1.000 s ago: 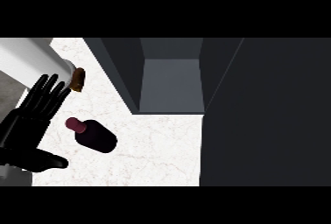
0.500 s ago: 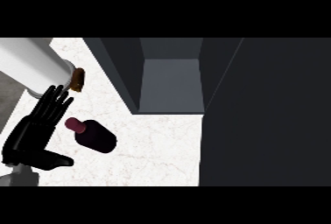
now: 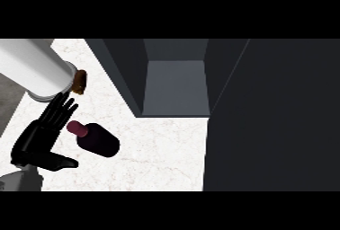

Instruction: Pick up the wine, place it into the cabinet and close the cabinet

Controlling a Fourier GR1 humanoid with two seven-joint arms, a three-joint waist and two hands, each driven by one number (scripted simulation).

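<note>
While the left hand point(image 3: 41, 134) shows straight fingers, the wine point(image 3: 97, 139) stands upright.

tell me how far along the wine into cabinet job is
Early stage. Nothing is finished: the wine bottle stands on the counter, not lifted. In hand: the left robot hand sits open right beside the bottle's neck, fingers straight, not curled round it. Left to do: grasp it, put it in the open cabinet, then close the door.
</note>
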